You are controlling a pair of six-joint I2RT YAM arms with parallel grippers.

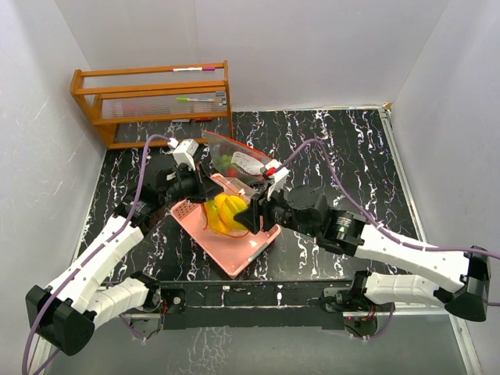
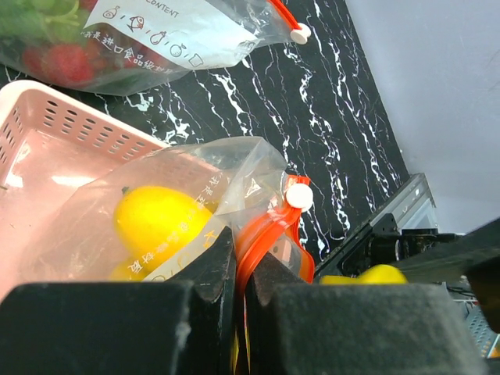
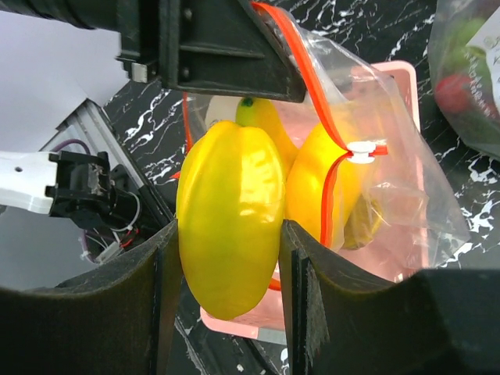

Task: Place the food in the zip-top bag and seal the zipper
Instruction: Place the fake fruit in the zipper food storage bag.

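My left gripper (image 2: 241, 254) is shut on the red zipper strip of a clear zip-top bag (image 2: 195, 176) and holds its mouth up over the pink basket (image 2: 47, 148). A yellow fruit (image 2: 156, 223) lies inside the bag. My right gripper (image 3: 228, 238) is shut on a yellow mango-like fruit (image 3: 230, 219) at the bag's mouth (image 3: 336, 133), next to the yellow fruit inside (image 3: 312, 187). In the top view both grippers, left (image 1: 200, 194) and right (image 1: 248, 217), meet over the basket (image 1: 234, 251).
A second zip-top bag (image 1: 238, 162) with red strawberry-like and green pieces lies behind the basket; it also shows in the left wrist view (image 2: 117, 39). A wooden rack (image 1: 152, 101) stands at the back left. White walls surround the black marbled table (image 1: 351, 148).
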